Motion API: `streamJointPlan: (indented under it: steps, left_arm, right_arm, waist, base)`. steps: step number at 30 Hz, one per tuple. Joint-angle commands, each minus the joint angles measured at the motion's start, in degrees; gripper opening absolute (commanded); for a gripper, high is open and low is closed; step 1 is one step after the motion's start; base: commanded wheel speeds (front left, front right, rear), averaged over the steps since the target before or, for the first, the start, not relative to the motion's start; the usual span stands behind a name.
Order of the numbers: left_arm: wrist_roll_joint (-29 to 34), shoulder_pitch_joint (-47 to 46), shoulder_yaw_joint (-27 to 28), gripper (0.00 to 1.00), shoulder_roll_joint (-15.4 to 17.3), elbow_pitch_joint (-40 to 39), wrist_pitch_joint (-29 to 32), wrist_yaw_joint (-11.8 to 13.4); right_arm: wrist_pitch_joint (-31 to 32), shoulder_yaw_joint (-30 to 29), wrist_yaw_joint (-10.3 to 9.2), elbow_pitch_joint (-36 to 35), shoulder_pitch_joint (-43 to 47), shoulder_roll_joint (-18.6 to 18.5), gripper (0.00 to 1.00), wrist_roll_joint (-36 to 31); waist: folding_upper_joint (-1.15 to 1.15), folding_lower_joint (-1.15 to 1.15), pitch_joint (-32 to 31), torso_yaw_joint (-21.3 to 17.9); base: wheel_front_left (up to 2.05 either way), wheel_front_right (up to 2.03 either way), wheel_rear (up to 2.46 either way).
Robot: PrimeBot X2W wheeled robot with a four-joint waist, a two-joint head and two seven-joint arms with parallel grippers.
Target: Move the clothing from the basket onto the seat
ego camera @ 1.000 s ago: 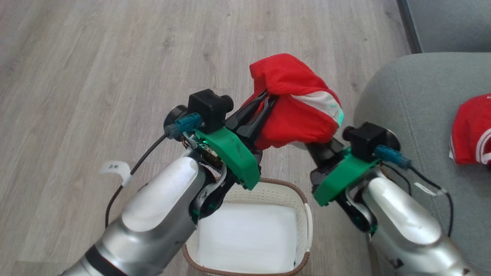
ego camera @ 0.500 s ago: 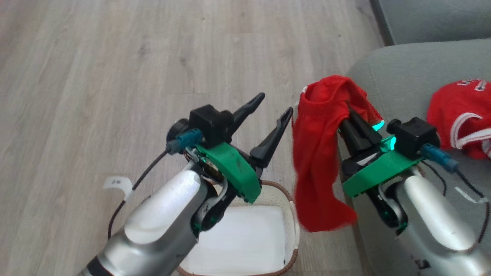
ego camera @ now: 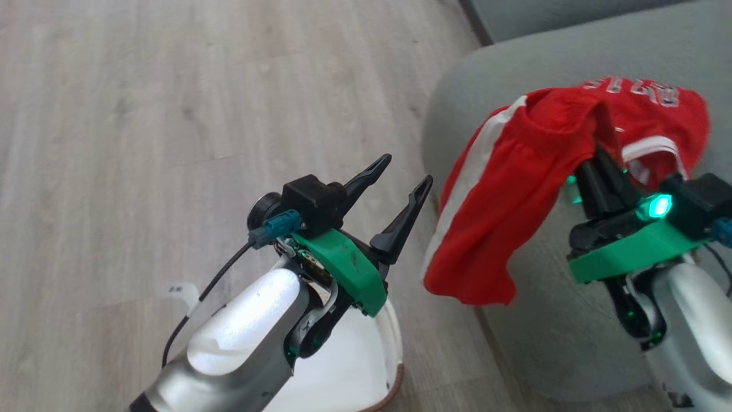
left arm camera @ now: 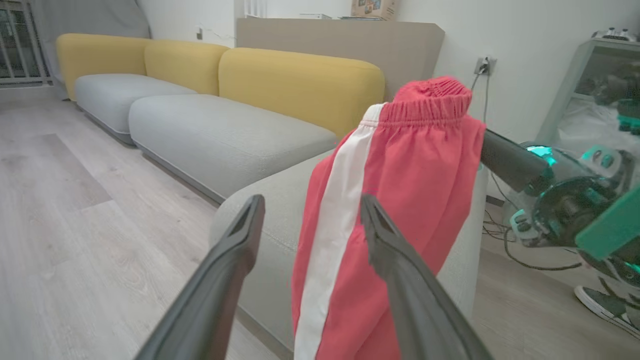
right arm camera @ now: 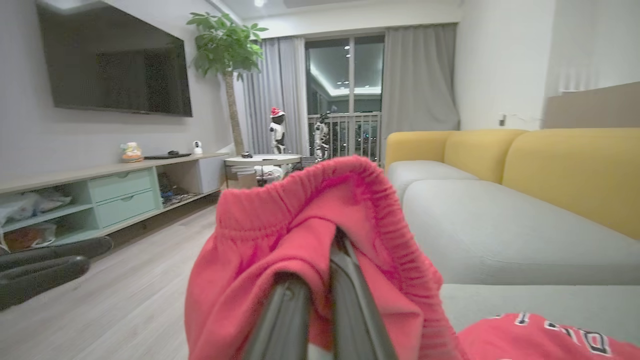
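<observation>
A pair of bright red shorts (ego camera: pixel 503 212) with a white side stripe and a gathered elastic waistband hangs by that waistband from the right gripper (ego camera: pixel 601 171), whose two dark fingers are pinched together on the fabric. The legs droop at the rounded corner of the large grey upholstered seat cushion (ego camera: pixel 549 343). On the cushion just behind lies a red jersey (ego camera: pixel 657 114) with white lettering and trim. The left gripper (ego camera: pixel 406 170), fingers spread wide and empty, hovers over the pale wood-look floor (ego camera: pixel 143 114) near the shorts, and its silver forearm hides much of the cream plastic basket (ego camera: pixel 393 343).
</observation>
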Motion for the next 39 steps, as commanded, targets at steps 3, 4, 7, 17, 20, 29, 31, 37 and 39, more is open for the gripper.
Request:
streamJointPlan:
  steps: [3, 4, 7, 17, 20, 29, 31, 37, 39]
  left_arm:
    - [0.73, -2.51, 1.96, 1.00, 0.96, -1.04, -1.27, 0.24]
    - [0.89, -2.60, 1.92, 1.00, 0.95, -0.87, -1.55, 0.25]
    - [1.53, -2.94, 1.73, 1.00, 0.97, -0.11, -2.29, 0.43]
    - [2.30, -4.34, 1.09, 1.00, -0.18, 3.08, -3.89, 0.13]
    - [2.37, -4.83, 1.01, 1.00, -0.44, 4.00, -4.10, 0.03]
    - [2.63, -6.17, 0.57, 1.00, -1.15, 5.75, -4.57, -0.21]
    - [2.77, -6.52, 0.44, 1.00, -1.26, 5.90, -4.57, -0.15]
    - [3.00, -7.74, -0.11, 1.00, -1.78, 6.10, -4.27, -0.35]
    - [3.17, -8.28, -0.39, 1.00, -2.05, 6.22, -4.06, -0.38]
  right_arm:
    - [-0.30, -1.39, -0.01, -3.72, 0.50, -1.70, 0.00, 0.89]
    - [-0.30, -1.74, -0.01, -4.22, 0.77, -1.97, 0.00, 0.88]
    - [-0.31, -2.56, -0.01, -5.75, 1.48, -2.53, 0.00, 0.90]
    - [-0.31, -6.02, -0.01, -10.55, 4.34, -1.71, 0.00, 1.08]
    - [-0.31, -6.16, -0.01, -11.38, 4.50, -1.59, 0.00, 1.31]
    - [-0.31, -7.36, -0.01, -12.57, 2.96, -1.43, 0.00, 4.00]
    - [-0.31, -7.63, -0.01, -12.68, 1.51, -1.96, 0.00, 5.06]
    - [-0.31, -8.47, -0.01, -11.11, -6.20, -6.84, 0.00, 5.72]
    - [-0.31, -8.78, -0.01, -9.95, -9.21, -8.90, 0.00, 6.01]
  waist:
    - [0.00, 0.00, 0.61, -5.22]
    - [0.00, 0.00, 0.76, -6.10]
    - [0.00, 0.00, 1.41, -8.72]
    - [0.00, 0.00, 3.91, -15.88]
    - [0.00, 0.00, 4.51, -17.41]
    - [0.00, 0.00, 5.69, -19.05]
    - [0.00, 0.00, 6.12, -19.07]
    - [0.00, 0.00, 8.43, -18.04]
    - [0.00, 0.00, 9.56, -17.25]
  base:
    - [0.00, 0.00, 0.00]
    - [0.00, 0.00, 0.00]
    - [0.00, 0.00, 0.00]
    - [0.00, 0.00, 0.00]
    - [0.00, 0.00, 0.00]
    - [0.00, 0.00, 0.00]
    - [0.00, 0.00, 0.00]
    - [0.00, 0.00, 0.00]
    - [0.00, 0.00, 0.00]
